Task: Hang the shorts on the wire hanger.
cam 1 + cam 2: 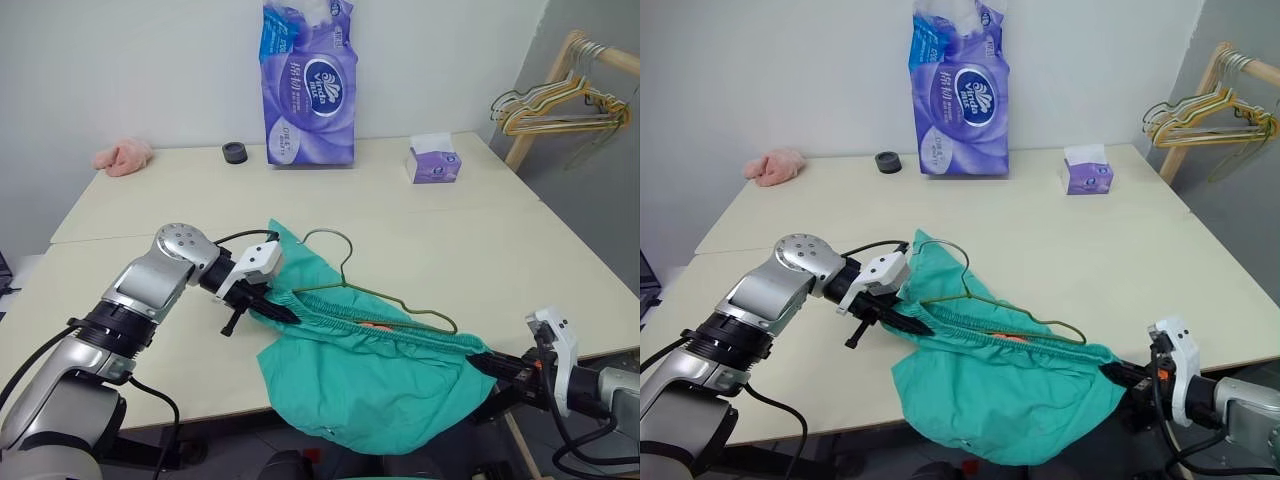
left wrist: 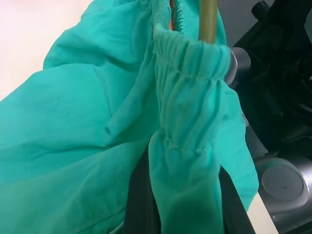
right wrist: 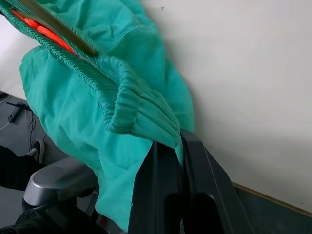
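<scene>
Behind the shorts (image 1: 370, 385), a tissue pack (image 1: 308, 85).

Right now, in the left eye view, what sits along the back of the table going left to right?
pink cloth lump → small black round thing → purple tissue pack → small purple tissue box
</scene>
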`<state>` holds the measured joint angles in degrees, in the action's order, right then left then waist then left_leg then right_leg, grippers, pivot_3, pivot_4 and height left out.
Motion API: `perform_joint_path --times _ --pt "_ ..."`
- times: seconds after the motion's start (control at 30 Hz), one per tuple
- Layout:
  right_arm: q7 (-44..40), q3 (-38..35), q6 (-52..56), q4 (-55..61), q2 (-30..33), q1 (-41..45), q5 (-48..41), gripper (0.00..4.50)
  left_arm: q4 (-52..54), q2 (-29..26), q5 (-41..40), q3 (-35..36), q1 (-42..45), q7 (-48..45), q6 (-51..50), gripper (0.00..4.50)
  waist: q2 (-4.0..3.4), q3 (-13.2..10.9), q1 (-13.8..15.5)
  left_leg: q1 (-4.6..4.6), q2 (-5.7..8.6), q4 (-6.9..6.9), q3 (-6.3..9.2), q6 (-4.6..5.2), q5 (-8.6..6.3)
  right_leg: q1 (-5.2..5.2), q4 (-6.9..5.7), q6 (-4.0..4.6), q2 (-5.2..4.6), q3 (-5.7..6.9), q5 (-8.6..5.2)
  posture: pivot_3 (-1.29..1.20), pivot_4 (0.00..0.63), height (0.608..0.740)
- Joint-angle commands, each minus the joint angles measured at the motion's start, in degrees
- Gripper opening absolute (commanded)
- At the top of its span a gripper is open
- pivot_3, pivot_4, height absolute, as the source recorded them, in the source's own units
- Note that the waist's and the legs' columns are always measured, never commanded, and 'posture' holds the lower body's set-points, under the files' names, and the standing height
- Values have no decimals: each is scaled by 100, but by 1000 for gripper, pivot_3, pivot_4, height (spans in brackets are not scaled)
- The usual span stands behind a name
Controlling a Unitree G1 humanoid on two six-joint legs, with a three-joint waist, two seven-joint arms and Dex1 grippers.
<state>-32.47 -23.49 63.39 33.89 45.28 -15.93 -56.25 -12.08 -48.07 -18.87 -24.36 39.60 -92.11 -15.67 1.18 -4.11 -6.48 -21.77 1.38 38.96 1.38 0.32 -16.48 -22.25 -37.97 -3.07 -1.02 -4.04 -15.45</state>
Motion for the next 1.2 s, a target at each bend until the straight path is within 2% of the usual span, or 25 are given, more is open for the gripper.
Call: perform_joint_path --times 0.03,0.33,0.63,0.87,1.0,1.2 --pt "266 -309 157 -232 -68 129 -171 28 40 -180 -137 135 80 -39 -86 0 0 0 -1 0 0 0 0 0 0 0 0 0 0 0 0 -197 49 740" --pt "381 -332 199 -150 -28 205 -445 28 -99 -135 161 161 51 -39 116 0 -2 -1 1 0 0 0 0 0 0 0 0 0 0 -1 0 -191 50 740" --pt "584 -60 227 547 402 748 -593 28 -186 141 395 255 27 16 47 0 -3 -3 -5 -2 0 0 0 0 0 -1 2 0 1 0 0 -204 52 740" --pt "270 671 76 688 1308 1593 -11 28 -285 314 586 241 66 120 128 0 -4 -3 -12 -2 0 -1 -3 0 0 -2 6 0 0 -2 0 -214 49 740" --pt "-267 1314 -119 559 1964 2464 465 28 -397 580 755 255 135 419 218 0 -10 -6 -18 -3 0 0 -5 0 0 -3 7 0 -1 -3 0 -221 47 740" --pt "-963 2171 -322 266 2241 3719 926 28 -495 989 1069 325 160 1038 327 0 -9 -6 -32 -5 -1 -3 -4 0 0 -5 15 1 -4 -2 1 -219 47 740"
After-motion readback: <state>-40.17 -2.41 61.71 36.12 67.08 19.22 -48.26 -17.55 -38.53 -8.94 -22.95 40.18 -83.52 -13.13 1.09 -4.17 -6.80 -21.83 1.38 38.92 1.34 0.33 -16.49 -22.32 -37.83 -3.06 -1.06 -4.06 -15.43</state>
